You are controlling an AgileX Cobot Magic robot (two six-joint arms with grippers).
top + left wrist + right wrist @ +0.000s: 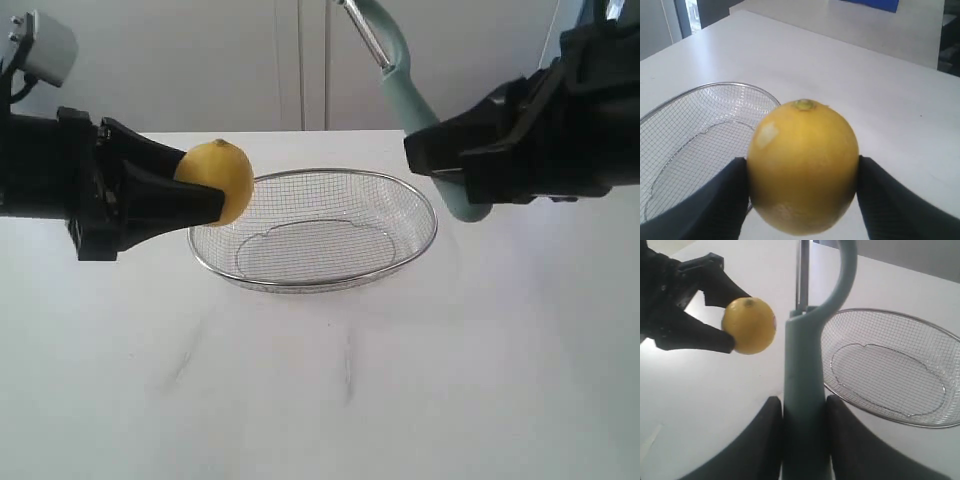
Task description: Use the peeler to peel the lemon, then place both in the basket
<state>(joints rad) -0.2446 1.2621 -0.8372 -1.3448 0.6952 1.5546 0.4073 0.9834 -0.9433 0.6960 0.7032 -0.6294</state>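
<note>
The left gripper [205, 195] clamped the lemon [226, 168], likely firm but slippery, across its middle at the basket's [424, 205] ten o'clock. The right gripper [445, 160] pinched the peeler's [412, 98] stiff handle.

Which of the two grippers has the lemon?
The left gripper: the yellow lemon sits between its jaws; the right gripper clamps the teal peeler instead.

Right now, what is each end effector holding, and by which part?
Left end effector: yellow oval lemon, pinched across its sides. Right end effector: teal plastic peeler, by its handle.
</note>
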